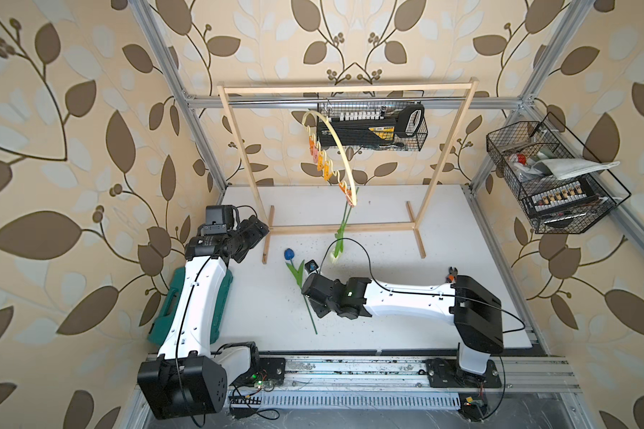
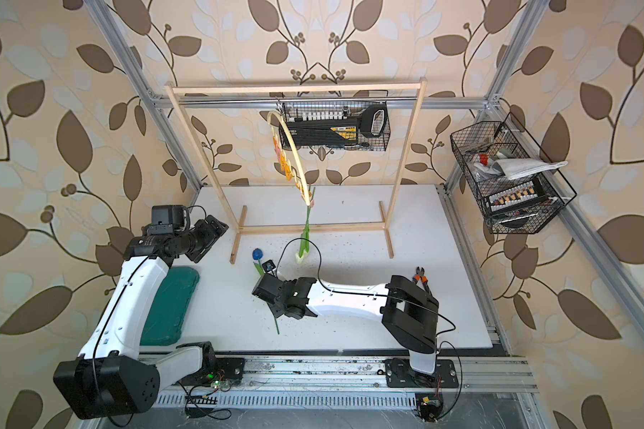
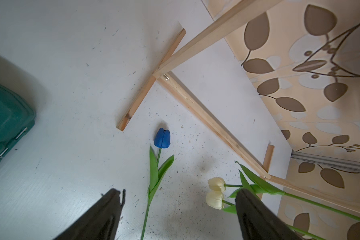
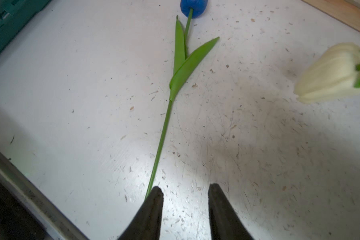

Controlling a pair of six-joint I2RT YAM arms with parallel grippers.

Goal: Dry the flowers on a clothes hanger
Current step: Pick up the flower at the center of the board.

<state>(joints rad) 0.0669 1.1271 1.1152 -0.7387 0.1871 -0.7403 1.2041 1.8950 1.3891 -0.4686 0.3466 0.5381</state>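
While right gripper [image 4: 185, 190] hovers part-narrowed, empty, over desk [image 4: 60, 93], blue tulip [image 4: 179, 76] stem meets one finger, outside gap: judge sideways shift needed before closing. Left gripper [image 3: 179, 193] wide, empty.

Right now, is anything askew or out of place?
Yes: the stem of the blue tulip disappears behind one finger of the right gripper, not between its open jaws. The clothes hanger hangs nearly crosswise to the wooden rack.
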